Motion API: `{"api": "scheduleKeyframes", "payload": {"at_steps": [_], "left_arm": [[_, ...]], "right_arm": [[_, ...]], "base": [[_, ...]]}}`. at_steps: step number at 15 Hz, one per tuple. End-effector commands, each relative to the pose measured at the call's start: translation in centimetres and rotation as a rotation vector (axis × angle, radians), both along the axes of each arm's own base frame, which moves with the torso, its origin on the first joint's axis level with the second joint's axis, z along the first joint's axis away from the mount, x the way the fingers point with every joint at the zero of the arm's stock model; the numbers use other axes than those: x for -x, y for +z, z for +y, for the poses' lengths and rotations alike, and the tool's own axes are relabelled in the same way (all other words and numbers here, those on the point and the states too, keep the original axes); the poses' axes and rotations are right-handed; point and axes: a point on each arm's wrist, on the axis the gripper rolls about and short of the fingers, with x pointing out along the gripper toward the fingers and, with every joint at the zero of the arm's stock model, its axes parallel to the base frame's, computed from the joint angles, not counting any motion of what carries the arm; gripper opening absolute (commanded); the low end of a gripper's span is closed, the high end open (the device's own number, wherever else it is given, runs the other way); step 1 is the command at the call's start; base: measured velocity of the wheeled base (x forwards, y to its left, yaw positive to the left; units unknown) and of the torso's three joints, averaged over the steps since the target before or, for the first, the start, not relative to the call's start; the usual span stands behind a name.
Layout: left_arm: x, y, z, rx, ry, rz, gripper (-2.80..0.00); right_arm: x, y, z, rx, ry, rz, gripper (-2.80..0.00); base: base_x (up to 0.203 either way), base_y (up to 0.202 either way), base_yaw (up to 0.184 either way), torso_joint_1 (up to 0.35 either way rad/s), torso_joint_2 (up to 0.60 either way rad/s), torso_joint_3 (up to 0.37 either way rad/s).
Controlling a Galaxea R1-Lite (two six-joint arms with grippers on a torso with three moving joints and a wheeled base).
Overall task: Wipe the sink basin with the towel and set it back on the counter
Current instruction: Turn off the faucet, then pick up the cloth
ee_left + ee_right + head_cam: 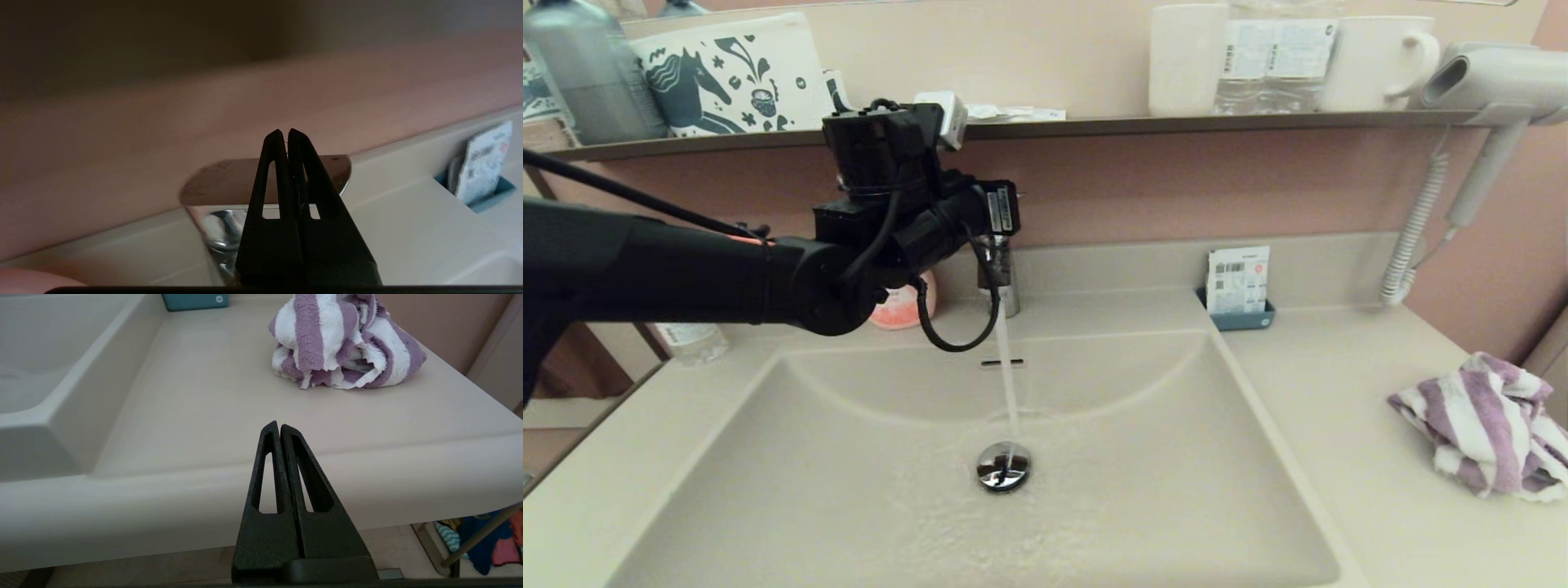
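Note:
Water (pixel 1008 384) runs from the chrome faucet (pixel 1010 290) into the cream sink basin (pixel 809 490), over the round drain plug (pixel 1003 467) and below the overflow slot (pixel 1002 362). My left arm (pixel 907 212) reaches across to the faucet. Its gripper (pixel 284 132) is shut and empty, its tips over the flat chrome handle (pixel 220 181). The purple-and-white striped towel (pixel 1486 425) (pixel 343 343) lies bunched on the counter (pixel 1339 425) (pixel 212 396) at the right. My right gripper (pixel 279 425) is shut and empty, low in front of the counter's front edge, outside the head view.
A teal holder with packets (pixel 1239 314) stands behind the basin. A hair dryer (pixel 1494 82) with a coiled cord hangs at the right wall. The dark shelf (pixel 1176 124) carries mugs and bottles. A pink object (pixel 903 306) and a plastic bottle (pixel 690 339) sit left of the faucet.

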Motion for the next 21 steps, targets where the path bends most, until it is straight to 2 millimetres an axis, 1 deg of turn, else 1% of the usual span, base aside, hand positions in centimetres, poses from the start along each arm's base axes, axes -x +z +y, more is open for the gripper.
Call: {"api": "scheduleKeyframes", "payload": {"at_steps": [1,4,7,10,12,15,17,19,21], "left_arm": [[0.1,-0.4,-0.5,-0.004,-0.012,0.009,-2.80],[0.4,-1.3,-0.7,-0.010,-0.019,0.022,-2.80],[1.3,-1.9,-1.1,-0.011,-0.035,0.021,-2.80],[2.3,-2.2,-0.8,-0.021,-0.041,0.038,-2.80],[2.9,-2.1,-0.6,-0.020,-0.044,0.040,-2.80],[3.8,-0.6,0.3,-0.002,-0.033,0.007,-2.80],[5.8,0.7,1.7,0.012,-0.025,-0.016,-2.80],[8.2,1.0,3.9,0.016,-0.002,-0.019,-2.80],[11.0,1.4,5.9,0.029,0.019,-0.035,-2.80]], "right_arm": [[0.0,0.0,0.0,0.000,0.000,-0.001,-2.80],[0.0,0.0,0.0,0.000,0.000,-0.001,-2.80],[0.0,0.0,0.0,0.000,0.000,-0.001,-2.80],[0.0,0.0,0.0,0.000,0.000,-0.001,-2.80],[0.0,0.0,0.0,0.000,0.000,-0.001,-2.80],[0.0,0.0,0.0,0.000,0.000,-0.001,-2.80],[0.0,0.0,0.0,0.000,0.000,-0.001,-2.80],[0.0,0.0,0.0,0.000,0.000,-0.001,-2.80],[0.0,0.0,0.0,0.000,0.000,-0.001,-2.80]], "base": [[0.000,0.000,0.000,0.000,0.00,0.000],[0.000,0.000,0.000,0.000,0.00,0.000],[0.000,0.000,0.000,0.000,0.00,0.000],[0.000,0.000,0.000,0.000,0.00,0.000],[0.000,0.000,0.000,0.000,0.00,0.000],[0.000,0.000,0.000,0.000,0.00,0.000],[0.000,0.000,0.000,0.000,0.00,0.000],[0.000,0.000,0.000,0.000,0.00,0.000],[0.000,0.000,0.000,0.000,0.00,0.000]]}}
